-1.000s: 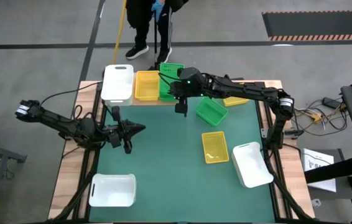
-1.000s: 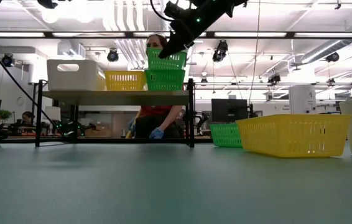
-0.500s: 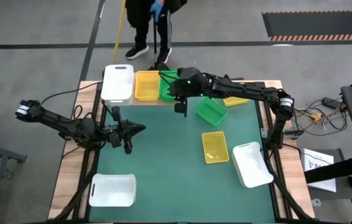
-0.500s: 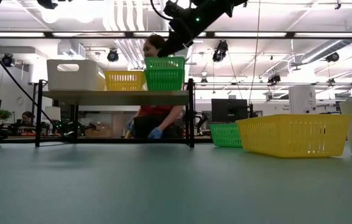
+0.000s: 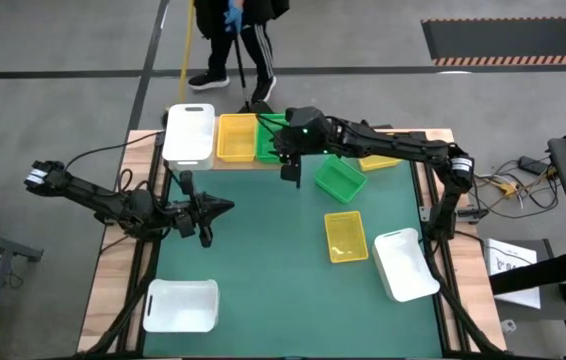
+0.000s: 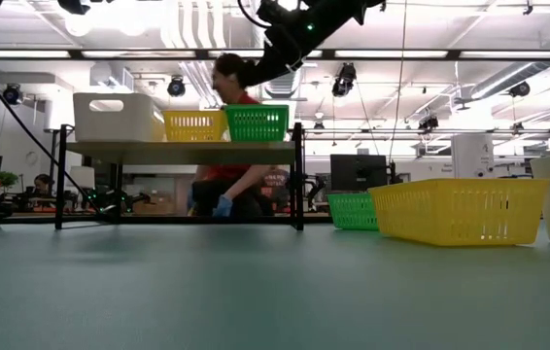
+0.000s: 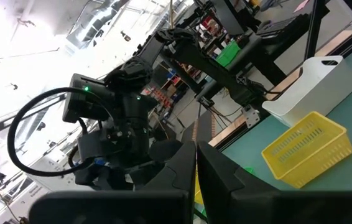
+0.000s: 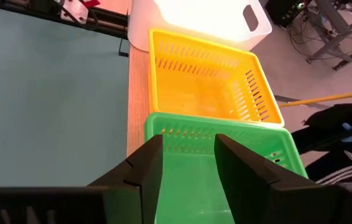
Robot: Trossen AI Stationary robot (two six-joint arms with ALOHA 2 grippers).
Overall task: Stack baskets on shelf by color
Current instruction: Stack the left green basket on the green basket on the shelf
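**Green basket now down on the shelf**

A second ago the green basket hung raised above another green one; it has since dropped level with its neighbours, and the right gripper has let go.

High view — white basket, yellow basket and green sit in a row on the shelf. The left gripper waits over the mat, fingers closed on nothing.

Low view — the shelf's three stacks stand side by side; a loose yellow basket rests on the table.

Right wrist view — open fingers straddle the green basket's near wall, not pinching it.
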